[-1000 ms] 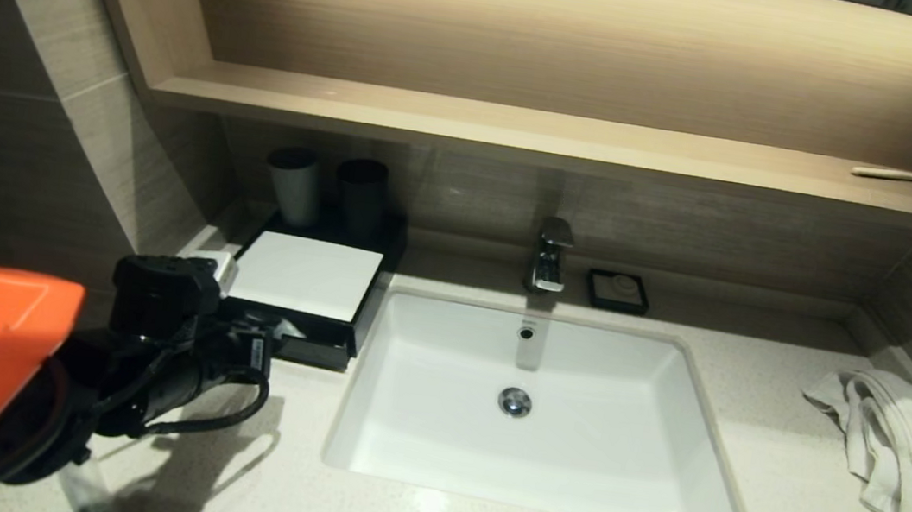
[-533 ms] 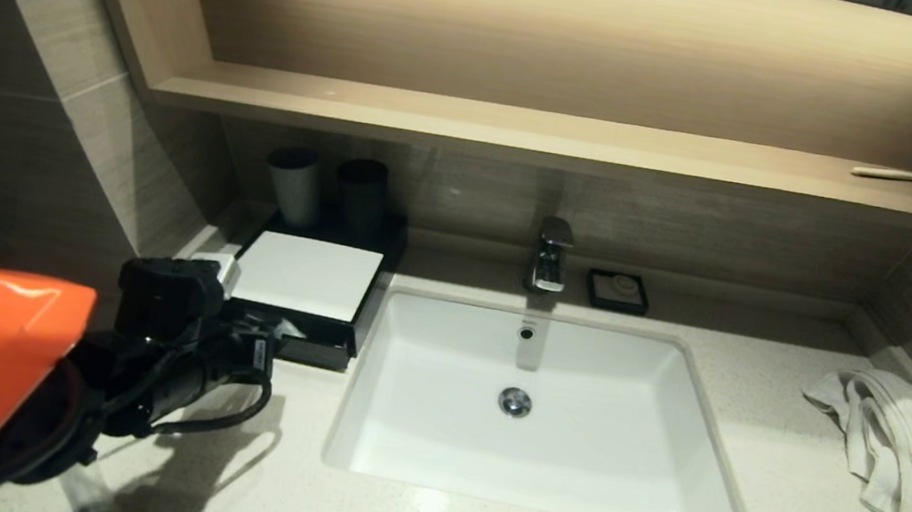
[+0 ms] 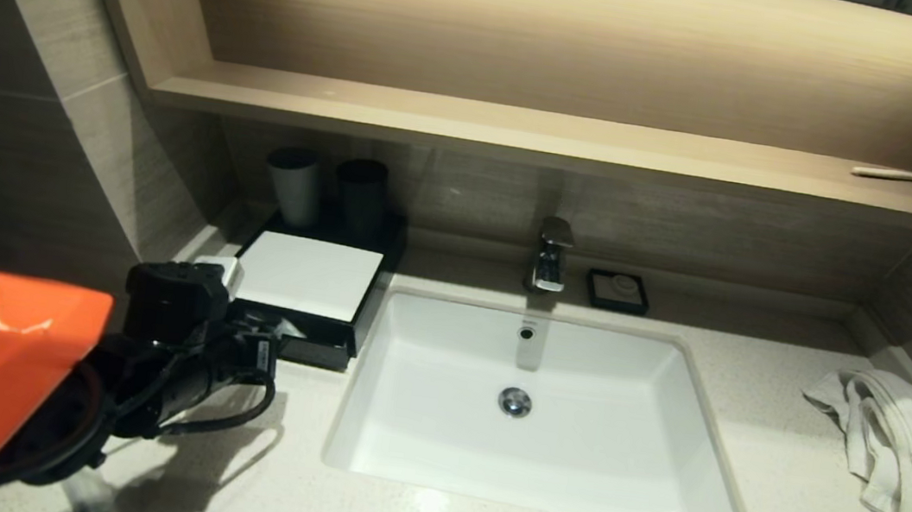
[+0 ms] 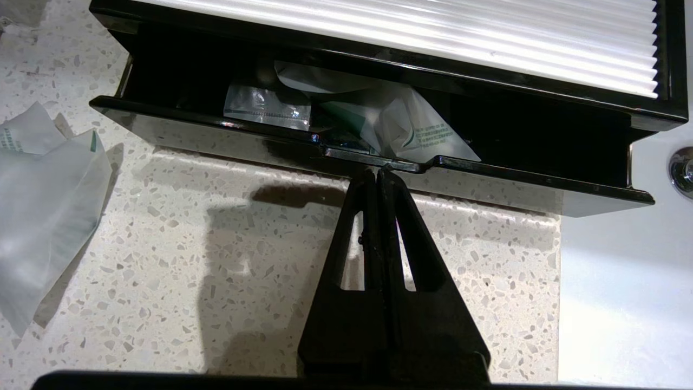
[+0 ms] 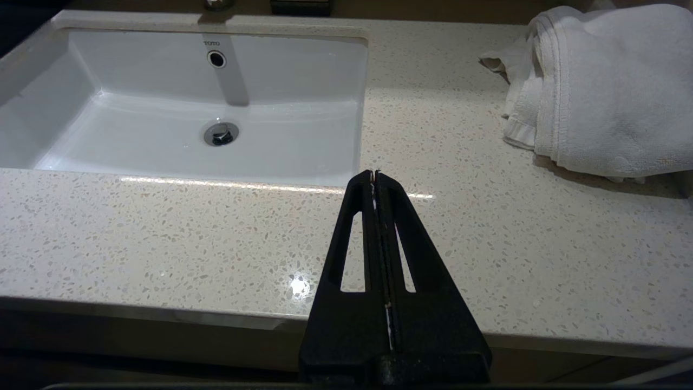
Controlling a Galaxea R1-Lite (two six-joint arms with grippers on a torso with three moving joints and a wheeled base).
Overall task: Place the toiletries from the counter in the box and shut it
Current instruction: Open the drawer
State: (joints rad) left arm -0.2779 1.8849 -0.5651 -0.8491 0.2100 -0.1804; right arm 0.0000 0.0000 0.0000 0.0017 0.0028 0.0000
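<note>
Now left pincer, pressed together, meets glossy black box drawer.

"TOTO" on the sink wall (above the overflow hole), green print on sachet apparently illegible

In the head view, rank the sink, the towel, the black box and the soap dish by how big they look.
1. sink
2. towel
3. black box
4. soap dish

Towel and box are close; the towel runs off the frame, and the left gripper and arm cover part of the box, so that pair is unsure.
</note>
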